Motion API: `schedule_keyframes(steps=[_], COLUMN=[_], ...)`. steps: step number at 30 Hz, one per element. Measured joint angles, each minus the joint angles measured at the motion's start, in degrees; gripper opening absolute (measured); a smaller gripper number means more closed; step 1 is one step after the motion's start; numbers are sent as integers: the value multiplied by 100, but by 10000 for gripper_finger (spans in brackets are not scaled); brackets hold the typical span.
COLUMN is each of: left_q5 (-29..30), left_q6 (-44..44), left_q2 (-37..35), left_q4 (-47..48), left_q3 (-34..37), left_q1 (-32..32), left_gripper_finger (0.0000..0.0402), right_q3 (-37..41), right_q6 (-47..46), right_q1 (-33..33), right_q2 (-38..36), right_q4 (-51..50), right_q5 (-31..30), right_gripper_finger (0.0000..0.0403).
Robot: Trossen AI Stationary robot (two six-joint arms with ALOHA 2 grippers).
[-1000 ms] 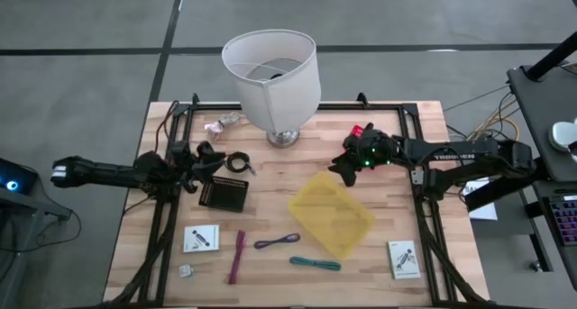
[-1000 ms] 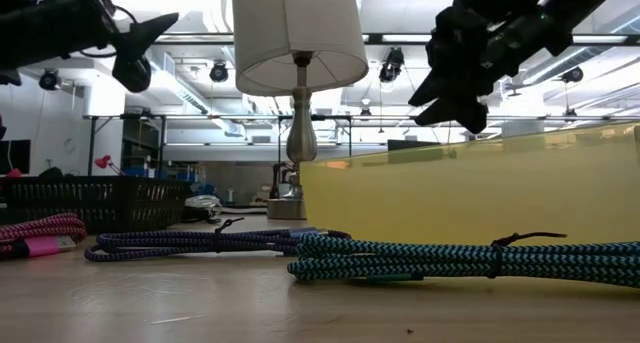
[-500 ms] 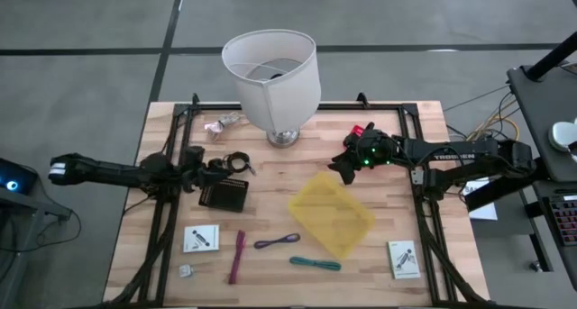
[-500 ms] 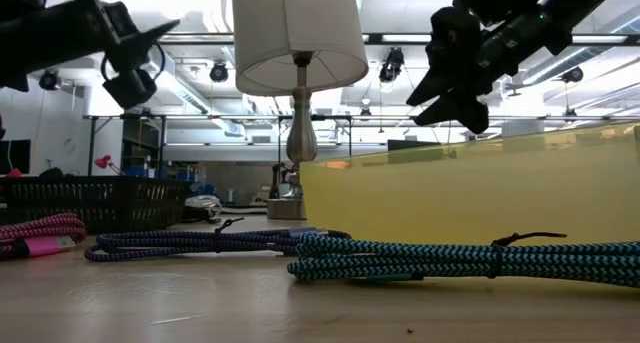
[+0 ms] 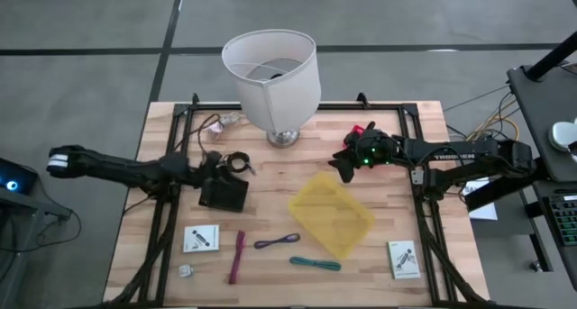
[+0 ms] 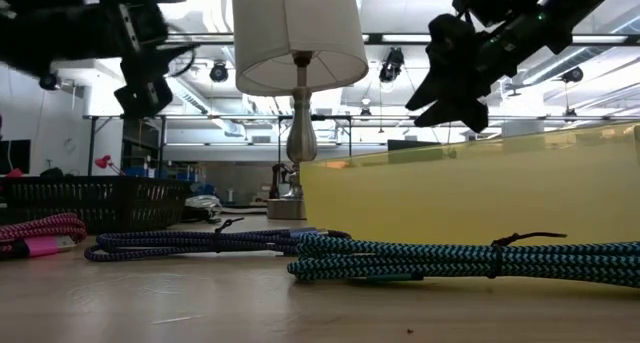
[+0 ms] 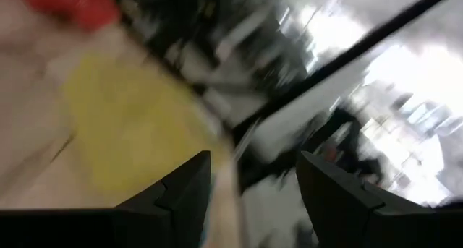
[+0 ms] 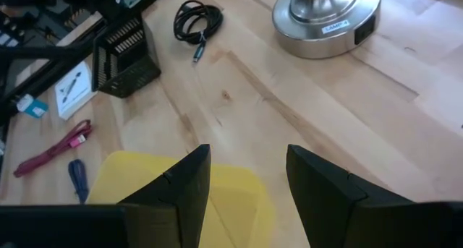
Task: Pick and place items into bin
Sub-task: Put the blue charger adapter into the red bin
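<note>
Wooden table [image 5: 270,178] on my feed. Nearest: teal tie [image 5: 315,263], purple tie [image 5: 276,242], maroon tie [image 5: 237,256], white packets [image 5: 201,239] and [image 5: 404,259]. Yellow bin [image 5: 331,214] sits mid-table, looks empty. Left gripper [image 5: 216,168], fingers apart and empty, hangs over the black basket [image 5: 224,194] near the black cord loop [image 5: 239,163]. Right gripper [image 5: 347,163] is parted too, nothing held, above the bin's far corner. Lamp [image 5: 272,82] farthest.

- Your desk [image 5: 270,205] is pale wood with a black frame.
- On it: lamp [image 5: 275,75], yellow bin [image 5: 331,215], black mesh basket [image 5: 225,195], black cord loop [image 5: 239,162].
- Front edge: two white packets [image 5: 201,239], maroon tie [image 5: 238,256], purple tie [image 5: 277,242], teal tie [image 5: 315,263].
</note>
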State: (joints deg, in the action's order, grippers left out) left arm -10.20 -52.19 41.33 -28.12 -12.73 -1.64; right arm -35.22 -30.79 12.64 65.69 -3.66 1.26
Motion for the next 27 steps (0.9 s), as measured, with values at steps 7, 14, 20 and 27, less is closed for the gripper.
schedule_keyframes(steps=[7,14,20,27], left_q5=[-660,-1020,-1032,-1138], left_q6=[359,671,758,-109], left_q2=[821,1420,1805,2267], left_q4=[3742,5805,7095,8181], left_q3=[-1852,-3260,-4008,-4278], left_q1=[-160,-399,-929,-1829], left_gripper_finger=[189,189,189,189], right_q3=[0,0,0,0], right_q6=[145,498,849,880], right_q1=[0,0,0,0], right_q2=[0,0,0,0], right_q4=[-59,-59,-57,-59], right_q5=[2,4,7,7], right_gripper_finger=[169,169,169,169])
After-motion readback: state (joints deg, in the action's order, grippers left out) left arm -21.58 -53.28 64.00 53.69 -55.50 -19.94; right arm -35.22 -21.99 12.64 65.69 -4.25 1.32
